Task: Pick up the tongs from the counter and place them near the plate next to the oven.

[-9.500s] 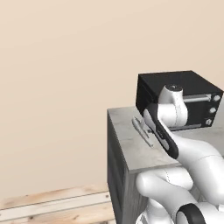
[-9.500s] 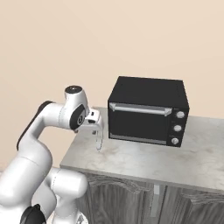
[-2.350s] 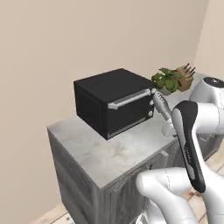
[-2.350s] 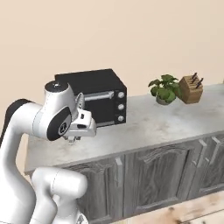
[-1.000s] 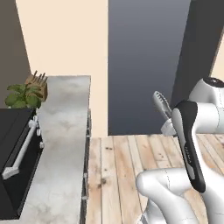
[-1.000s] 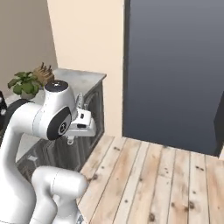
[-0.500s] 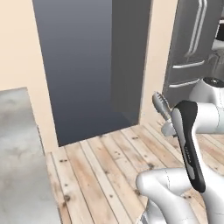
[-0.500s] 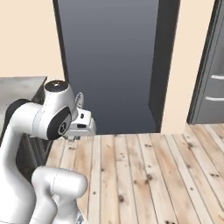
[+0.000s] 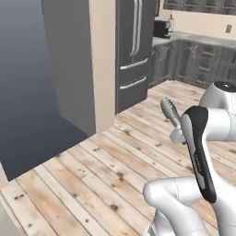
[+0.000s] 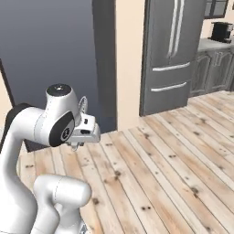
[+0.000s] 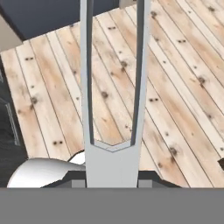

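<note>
In the left base view the tongs stick up and away from the white arm, ridged tips uppermost, above the wooden floor; the gripper sits at their lower end, mostly hidden by the arm; behind stand a dark fridge, a beige wall, and dark cabinets under a pale counter far off.

In the right base view the gripper hangs beside the arm's round joint, above the plank floor; a thin loop of the tongs shows just over the hand; the fridge stands beyond.

In the hand view the tongs run up the middle, two narrow grey arms joined at the base, clenched between the fingers at the bottom edge; floor planks lie beneath.
</note>
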Tool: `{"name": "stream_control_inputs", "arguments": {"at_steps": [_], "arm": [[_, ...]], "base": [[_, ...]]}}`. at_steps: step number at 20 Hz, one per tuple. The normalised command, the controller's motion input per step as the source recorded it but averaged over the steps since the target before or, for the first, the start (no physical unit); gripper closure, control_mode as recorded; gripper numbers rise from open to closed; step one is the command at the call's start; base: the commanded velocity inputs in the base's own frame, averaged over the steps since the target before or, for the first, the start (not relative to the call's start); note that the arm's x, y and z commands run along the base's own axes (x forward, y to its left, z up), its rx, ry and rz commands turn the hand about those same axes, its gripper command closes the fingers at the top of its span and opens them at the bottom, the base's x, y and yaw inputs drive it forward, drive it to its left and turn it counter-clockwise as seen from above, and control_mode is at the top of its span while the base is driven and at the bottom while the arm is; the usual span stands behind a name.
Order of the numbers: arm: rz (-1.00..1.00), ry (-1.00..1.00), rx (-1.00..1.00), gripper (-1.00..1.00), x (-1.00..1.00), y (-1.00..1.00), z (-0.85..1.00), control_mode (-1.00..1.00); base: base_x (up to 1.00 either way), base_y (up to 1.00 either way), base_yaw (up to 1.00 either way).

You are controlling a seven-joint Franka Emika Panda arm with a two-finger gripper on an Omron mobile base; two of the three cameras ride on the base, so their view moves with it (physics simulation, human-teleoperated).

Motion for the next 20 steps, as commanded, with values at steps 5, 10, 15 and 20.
{"name": "stream_control_inputs", "arguments": {"at_steps": [5, 10, 15, 20], "arm": [[0.00, 0.00, 0.00, 1.00, 0.00, 0.00, 0.00, 1.00], [0.00, 0.00, 0.00, 1.00, 0.00, 0.00, 0.00, 1.00], [0.00, 0.00, 0.00, 1.00, 0.00, 0.00, 0.00, 1.00], [0.00, 0.00, 0.00, 1.00, 0.00, 0.00, 0.00, 1.00]], "base": [[0.00, 0.00, -0.53], [0.00, 0.00, -0.49], [0.00, 0.00, -0.44], [0.00, 0.00, -0.37]]}}
